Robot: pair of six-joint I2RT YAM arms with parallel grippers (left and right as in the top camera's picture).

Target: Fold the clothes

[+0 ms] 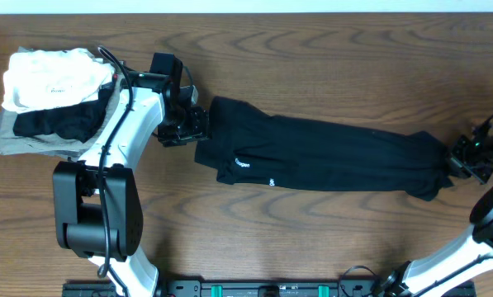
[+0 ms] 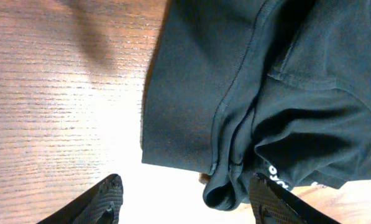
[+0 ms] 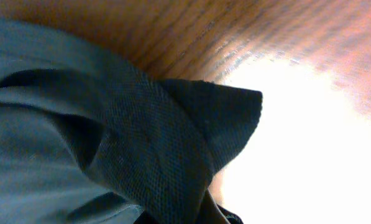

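black t-shirt [image 1: 329, 157] lies as a long narrow band on the wooden table [image 1: 312, 58], centre to right. folded garment stack [image 1: 48, 99] sits far left. left gripper [image 1: 188, 124] is spread open at the shirt's left end. right gripper [image 1: 465, 161] is clenched on its right end.

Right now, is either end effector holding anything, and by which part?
The right end effector pinches the black T-shirt by its nearest end; the left end effector stands open, holding nothing.
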